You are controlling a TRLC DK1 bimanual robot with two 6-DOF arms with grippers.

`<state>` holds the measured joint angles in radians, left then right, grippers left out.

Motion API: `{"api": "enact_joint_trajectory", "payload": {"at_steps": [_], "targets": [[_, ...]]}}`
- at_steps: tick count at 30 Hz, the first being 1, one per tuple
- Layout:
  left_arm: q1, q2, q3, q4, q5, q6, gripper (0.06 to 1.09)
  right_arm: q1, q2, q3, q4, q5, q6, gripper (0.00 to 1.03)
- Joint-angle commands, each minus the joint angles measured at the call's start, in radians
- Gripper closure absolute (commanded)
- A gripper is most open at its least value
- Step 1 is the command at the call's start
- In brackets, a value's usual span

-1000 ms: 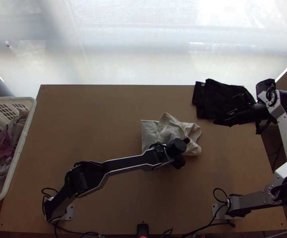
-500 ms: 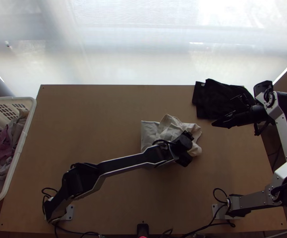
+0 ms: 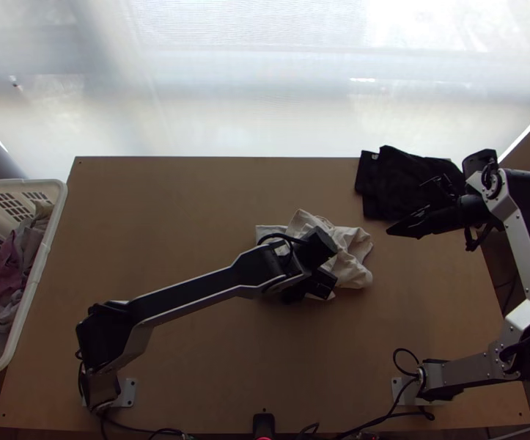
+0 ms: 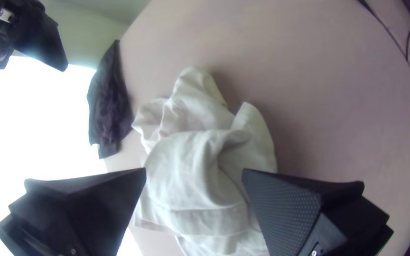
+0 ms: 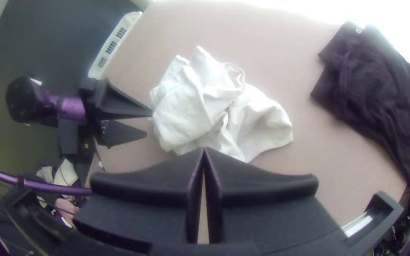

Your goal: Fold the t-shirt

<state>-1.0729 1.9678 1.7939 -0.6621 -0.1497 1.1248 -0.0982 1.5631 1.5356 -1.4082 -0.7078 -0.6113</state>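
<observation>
Jaws of left gripper (image 3: pixel 317 284) stand wide apart, nothing gripped; jaws of right gripper (image 3: pixel 394 230) meet at the tips, nothing between them.

Cream fabric t-shirt (image 3: pixel 351 257) lies bunched on the light wooden table (image 3: pixel 169 220), right of centre in top view. Top view has the left arm over its near side, covering part of it. Left wrist view opens that up: left gripper (image 4: pixel 194 171) has the shirt's loose folds beyond and between its fingers; can't tell if they touch it. Right wrist view puts those fingertips right by the shirt's edge; right gripper (image 5: pixel 204 149) is on the opposite side.

Black cloth garment (image 3: pixel 400 180) sits at the far right corner in top view, near right gripper. Small white tag (image 5: pixel 359 29) on its edge, print too small to tell.

White plastic basket with slotted walls (image 3: pixel 58 202), beside the table's left edge in top view: loose heap inside, pink cloth (image 3: pixel 4 275) among grey and beige pieces.
</observation>
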Motion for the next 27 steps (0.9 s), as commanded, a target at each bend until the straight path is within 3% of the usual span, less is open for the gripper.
{"api": "enact_joint_trajectory", "payload": {"at_steps": [1,3,8,11,16,18,21,27], "targets": [[0.024,-0.106,-0.097,-0.053,0.022,-0.099,0.10,0.015,-0.012,-0.006,0.000,-0.001,0.008,1.00],[0.048,-0.156,-0.134,-0.054,0.022,-0.161,0.10,0.035,-0.023,-0.011,0.000,-0.002,0.019,1.00],[0.163,-0.259,-0.182,-0.056,0.038,-0.439,0.12,0.127,-0.041,-0.045,0.018,-0.004,0.062,1.00],[0.206,-0.282,-0.228,-0.044,0.059,-0.577,0.27,0.196,-0.041,-0.074,0.058,-0.002,0.094,1.00],[0.238,-0.265,-0.275,-0.002,0.141,-0.709,0.65,0.290,-0.018,-0.077,0.110,0.002,0.142,1.00],[0.284,-0.247,-0.274,0.013,0.206,-0.755,0.84,0.327,-0.009,-0.071,0.129,0.005,0.162,1.00],[0.364,-0.210,-0.260,0.015,0.349,-0.833,1.01,0.377,0.011,-0.057,0.140,0.008,0.174,1.00],[0.435,-0.103,-0.249,-0.030,0.602,-0.982,1.03,0.466,0.068,-0.042,0.190,0.008,0.186,1.00]]}}
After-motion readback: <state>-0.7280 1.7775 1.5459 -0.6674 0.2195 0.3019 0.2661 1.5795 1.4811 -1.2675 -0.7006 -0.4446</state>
